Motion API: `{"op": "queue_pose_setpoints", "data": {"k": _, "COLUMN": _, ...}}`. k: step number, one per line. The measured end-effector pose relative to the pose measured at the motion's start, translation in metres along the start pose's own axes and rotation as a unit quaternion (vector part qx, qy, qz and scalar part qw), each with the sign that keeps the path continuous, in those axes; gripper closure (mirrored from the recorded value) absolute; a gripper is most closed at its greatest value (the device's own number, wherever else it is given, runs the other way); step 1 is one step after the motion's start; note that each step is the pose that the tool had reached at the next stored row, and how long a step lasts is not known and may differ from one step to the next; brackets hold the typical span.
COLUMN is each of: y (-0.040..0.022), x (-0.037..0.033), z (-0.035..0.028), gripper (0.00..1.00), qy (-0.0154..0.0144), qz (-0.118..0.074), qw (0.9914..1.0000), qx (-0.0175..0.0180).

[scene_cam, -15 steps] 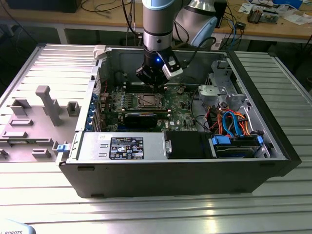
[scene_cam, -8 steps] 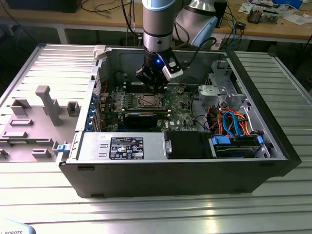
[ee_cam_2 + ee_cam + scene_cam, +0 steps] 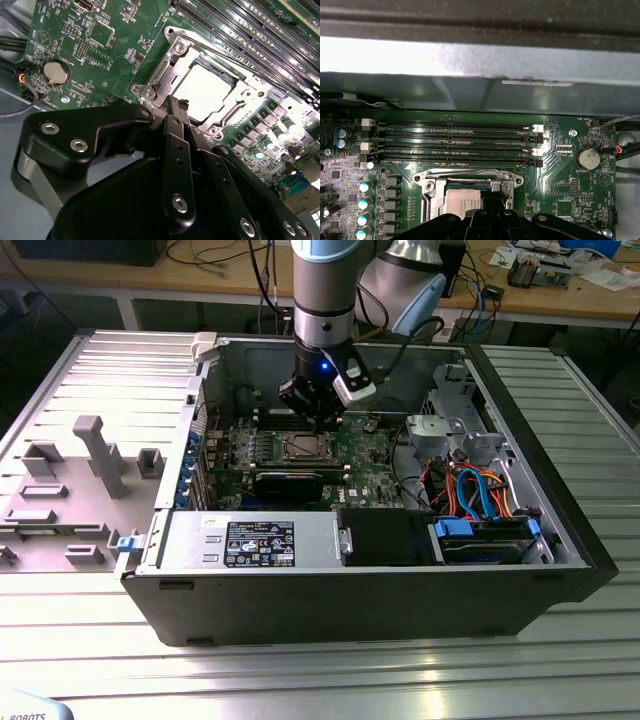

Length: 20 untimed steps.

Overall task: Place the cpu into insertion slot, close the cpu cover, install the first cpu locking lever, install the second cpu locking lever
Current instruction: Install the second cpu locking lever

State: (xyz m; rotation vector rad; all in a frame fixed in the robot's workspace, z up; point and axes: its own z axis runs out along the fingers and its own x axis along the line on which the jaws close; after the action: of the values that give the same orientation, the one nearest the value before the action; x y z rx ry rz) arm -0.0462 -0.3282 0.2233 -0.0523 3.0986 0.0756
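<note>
Ribbed metal counter (image 3: 320,660) carries an open black computer case (image 3: 380,590) with a green motherboard (image 3: 105,60) inside. Over it hangs the black tool (image 3: 172,107) — its fingers pressed together, gripping nothing. Just beyond them, the silvery-grey square cpu (image 3: 202,90) lies in the metal-rimmed insertion slot (image 3: 170,57) — thin silvery cpu cover (image 3: 470,176) lying closed around it.

Your grey, blue-ringed robot arm (image 3: 322,290) hangs vertically from twelve o'clock, wrist pointing straight down, its black metal two-finger gripper (image 3: 176,107) with fingertips drawn together.
</note>
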Motion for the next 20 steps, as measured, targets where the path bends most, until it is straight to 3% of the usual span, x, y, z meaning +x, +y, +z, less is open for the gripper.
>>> {"op": "queue_pose_setpoints", "data": {"k": 15, "y": -0.0065, "x": 0.0002, "z": -0.0004, "gripper": 0.89, "qy": 0.0000, "qz": 0.000, "qw": 1.00000, "qx": 0.0000}}
{"op": "queue_pose_setpoints", "data": {"k": 20, "y": -0.0061, "x": -0.0001, "z": -0.0076, "gripper": 0.89, "qy": 0.0000, "qz": 0.000, "qw": 1.00000, "qx": 0.0000}}
